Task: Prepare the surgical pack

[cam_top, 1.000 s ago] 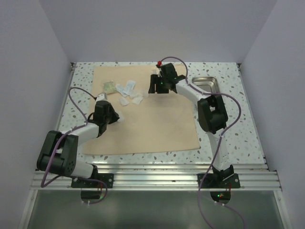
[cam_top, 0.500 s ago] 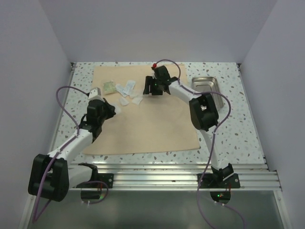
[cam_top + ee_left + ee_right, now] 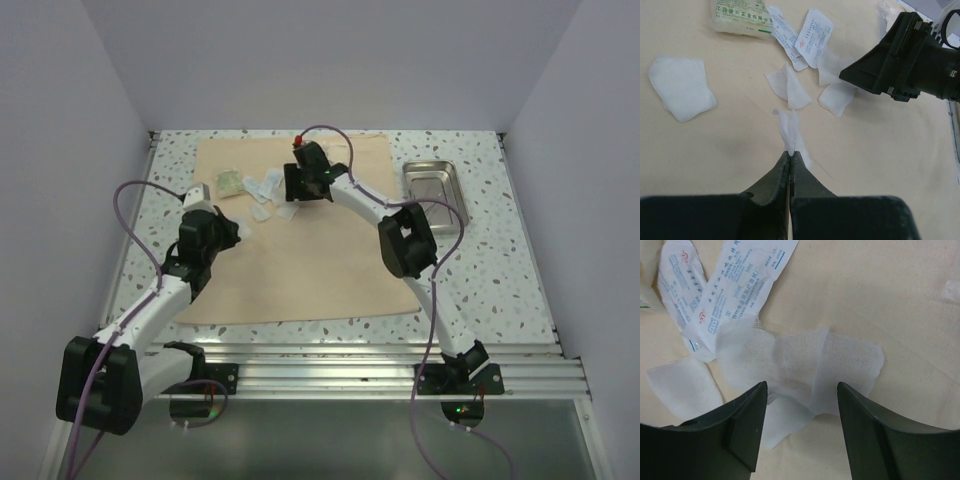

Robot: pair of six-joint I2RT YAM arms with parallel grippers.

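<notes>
The surgical pack's tan wrap sheet (image 3: 320, 260) lies spread flat on the table, with white gauze pieces (image 3: 268, 205) and torn packets (image 3: 262, 184) scattered at its far left. The steel tray (image 3: 436, 190) stands bare to the right of the sheet. My left gripper (image 3: 790, 153) is shut, pinching a thin strip of white gauze (image 3: 788, 129) well above the sheet. My right gripper (image 3: 801, 389) hangs open over an unfolded gauze square (image 3: 805, 364), one finger on each side. In the top view the left gripper (image 3: 236, 231) and right gripper (image 3: 290, 197) are close together.
A green-printed gauze packet (image 3: 742, 17) and empty paper wrappers (image 3: 812, 34) lie at the sheet's far edge. A loose gauze pad (image 3: 682, 89) sits to the left. The right gripper's black body (image 3: 910, 60) is near the left one. Walls enclose the table on three sides.
The right arm has swung left from beside the tray to above the gauze pieces. The left arm has stretched out, its gripper rising and shifting slightly forward and left, still shut.
</notes>
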